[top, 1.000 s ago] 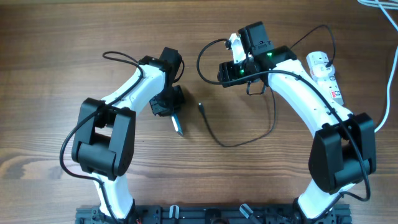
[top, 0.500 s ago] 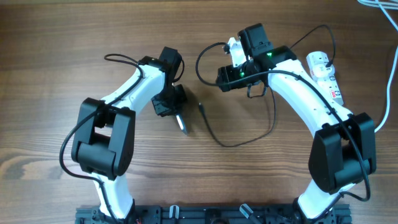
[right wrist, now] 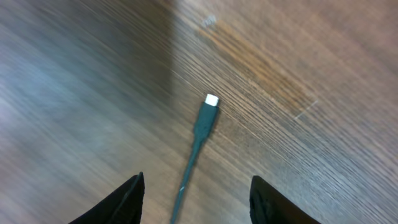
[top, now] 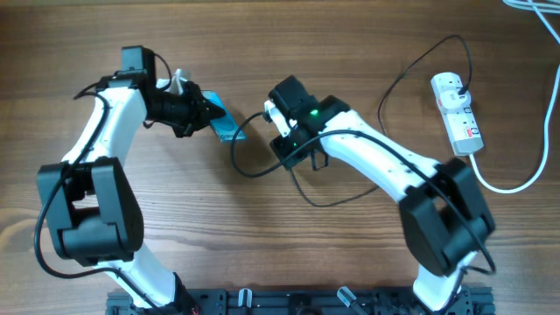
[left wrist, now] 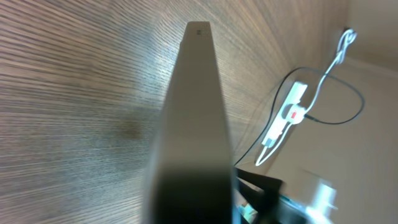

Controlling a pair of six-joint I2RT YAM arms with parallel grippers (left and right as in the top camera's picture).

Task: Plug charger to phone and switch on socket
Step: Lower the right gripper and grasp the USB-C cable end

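Note:
My left gripper (top: 199,110) is shut on the phone (top: 227,129), held off the table at the back left with its cyan screen up. In the left wrist view the phone (left wrist: 196,93) shows edge-on. The charger's black cable (top: 306,199) loops across the table middle. Its metal-tipped connector (right wrist: 211,99) lies on the wood just ahead of my right gripper (right wrist: 196,202), which is open with the cable running between its fingers. In the overhead view the right gripper (top: 269,122) is just right of the phone. The socket (top: 457,114) lies at the far right, with the charger's plug in its far end.
The socket's thick white cord (top: 516,179) curves off the right edge. Another white cable (top: 534,13) crosses the top right corner. The socket also shows far off in the left wrist view (left wrist: 289,112).
My left arm has swung to the back left with the phone, now screen up. My right arm has moved left and toward me over the cable's end, which has shifted left.

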